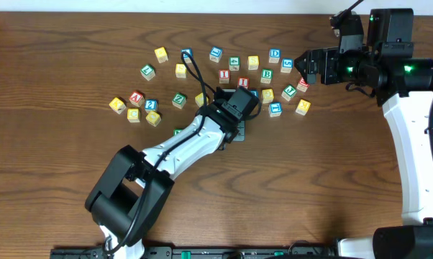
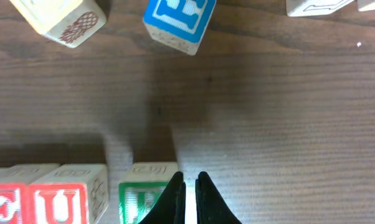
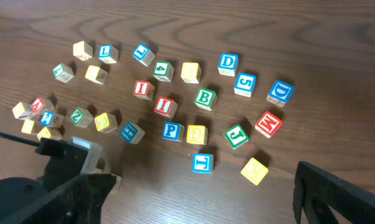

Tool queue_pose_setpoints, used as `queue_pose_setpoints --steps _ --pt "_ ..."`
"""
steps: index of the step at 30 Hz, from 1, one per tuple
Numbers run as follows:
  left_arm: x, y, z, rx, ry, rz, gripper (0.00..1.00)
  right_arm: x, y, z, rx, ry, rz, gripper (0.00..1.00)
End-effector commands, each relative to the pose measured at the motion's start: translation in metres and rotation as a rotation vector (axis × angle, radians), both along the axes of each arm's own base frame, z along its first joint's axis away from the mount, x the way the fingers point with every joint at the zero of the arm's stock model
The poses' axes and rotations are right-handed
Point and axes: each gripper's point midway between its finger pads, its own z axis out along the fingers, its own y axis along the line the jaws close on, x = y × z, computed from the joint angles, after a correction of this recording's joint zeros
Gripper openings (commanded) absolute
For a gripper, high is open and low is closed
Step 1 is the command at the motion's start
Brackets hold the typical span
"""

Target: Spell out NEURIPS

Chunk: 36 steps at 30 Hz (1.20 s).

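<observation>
With left end effector [image 2: 190, 180] narrow, empty beside green block [image 2: 144, 190]: nudge flush against red U block [image 2: 66, 199], lift straight off worktop [image 2: 268, 124].

— Somebody's playroom?
— No, looks like a robotics lab bench.
— Going by what?
— Left arm [image 1: 180, 147] and right arm [image 1: 411, 129] mounted at a wood-grain table [image 1: 58, 72], loose cable [image 1: 195, 72], black rail [image 1: 224, 252] along the near edge, alphabet blocks [image 1: 216, 53] scattered about.

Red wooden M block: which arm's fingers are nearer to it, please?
Right. The right arm's fingers hang open high above the red wooden M block; the left arm's fingers are much farther away, to its left.
</observation>
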Motion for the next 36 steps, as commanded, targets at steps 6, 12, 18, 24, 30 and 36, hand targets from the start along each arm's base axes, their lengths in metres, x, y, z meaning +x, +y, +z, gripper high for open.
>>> queue_pose_setpoints --steps 6,12,18,24,30,36 --pt "0.007 -0.004 -0.010 0.020 -0.001 -0.017 0.08 0.000 -0.001 -0.002 -0.002 0.002 0.008 0.99" --pt "0.005 -0.006 -0.011 0.029 0.000 -0.040 0.07 0.000 -0.001 -0.002 -0.002 0.002 0.008 0.99" --pt "0.000 -0.012 -0.011 0.044 -0.003 -0.093 0.08 0.000 -0.001 -0.002 -0.002 0.002 0.008 0.99" --pt "0.000 -0.011 -0.013 0.053 -0.005 -0.094 0.08 0.000 -0.001 -0.002 -0.002 0.002 0.008 0.99" --pt "0.000 -0.011 -0.022 0.063 0.006 -0.093 0.07 0.000 -0.001 -0.002 -0.002 0.002 0.008 0.99" --pt "0.001 -0.008 -0.028 0.083 0.007 -0.084 0.07 0.000 -0.001 -0.002 -0.002 0.002 0.008 0.99"
